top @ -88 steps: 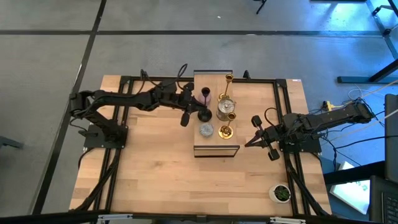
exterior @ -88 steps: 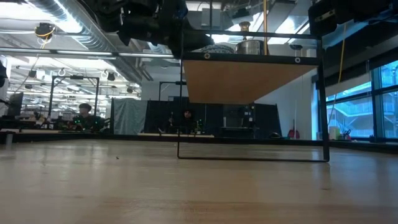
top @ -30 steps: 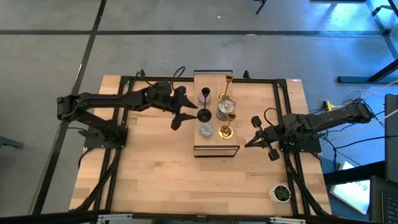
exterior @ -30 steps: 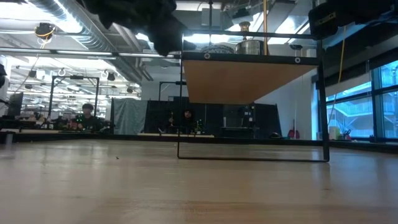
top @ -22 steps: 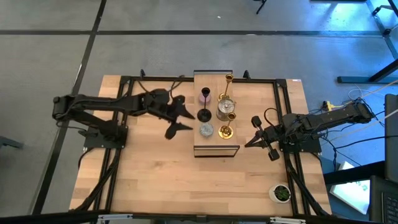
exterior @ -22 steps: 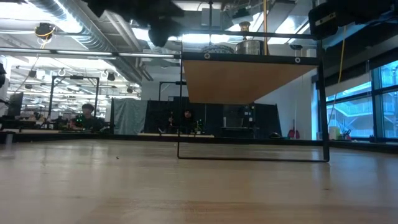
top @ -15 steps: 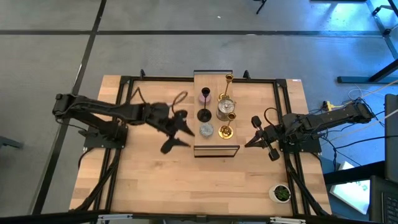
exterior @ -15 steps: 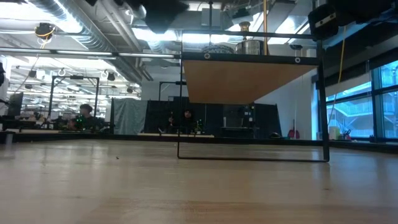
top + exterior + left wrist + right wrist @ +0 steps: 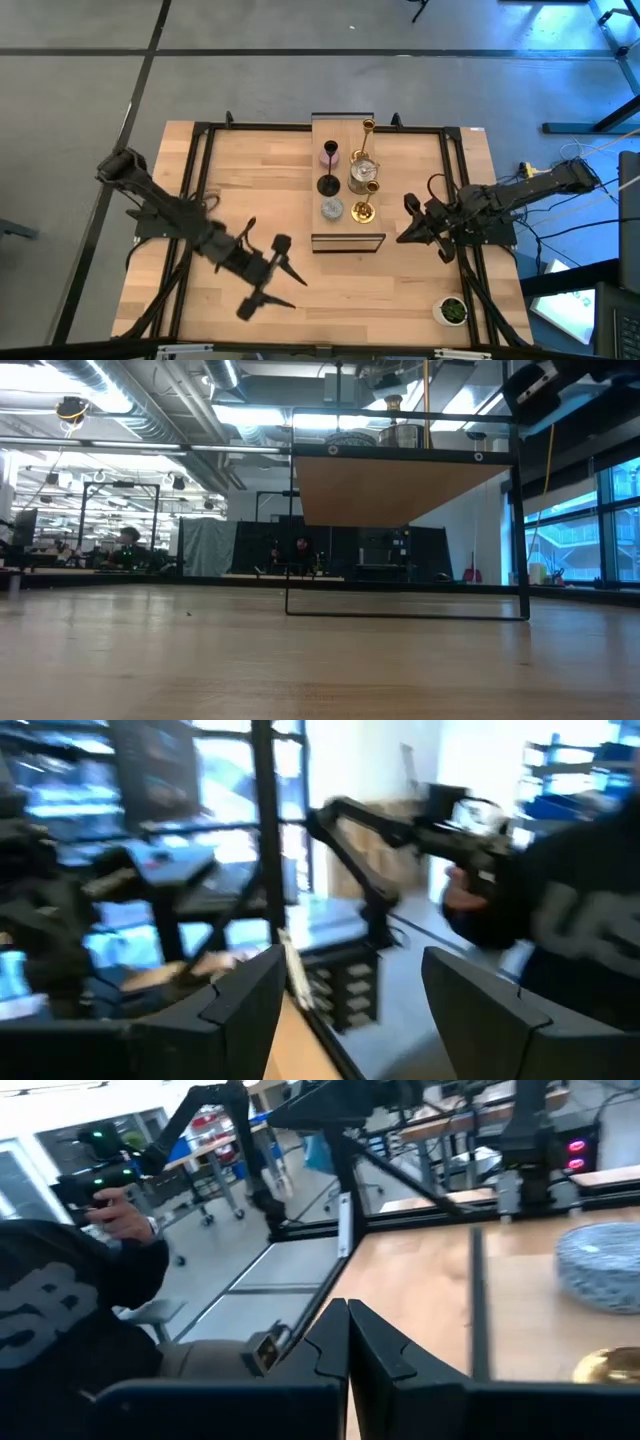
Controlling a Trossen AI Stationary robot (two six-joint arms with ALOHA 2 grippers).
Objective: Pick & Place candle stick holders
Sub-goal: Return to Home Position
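Observation:
Several candle stick holders stand upright on a raised shelf (image 9: 347, 242) at the table's middle. They are a tall gold one (image 9: 367, 140), a lilac-pink one (image 9: 331, 154), a black one (image 9: 327, 184), a silver one (image 9: 361, 174), a grey-blue one (image 9: 332, 209) and a short gold one (image 9: 362, 210). My left gripper (image 9: 298, 291) hovers open over the near left of the table, well clear of the shelf, with nothing between its fingers (image 9: 245, 1010). My right gripper (image 9: 398, 238) waits shut just right of the shelf, empty. The right wrist view shows the grey-blue holder (image 9: 600, 1265) past the shelf's black frame.
The shelf stands on thin black legs, its wooden underside (image 9: 400, 485) well above the tabletop. A small white pot with a green plant (image 9: 452, 311) sits at the near right corner. A person in a dark top (image 9: 60, 1330) is beyond the table's edge.
My left gripper has swung away from the black holder on the shelf toward the table's near edge. It has opened and holds nothing. It has left the low view. The holders have not moved.

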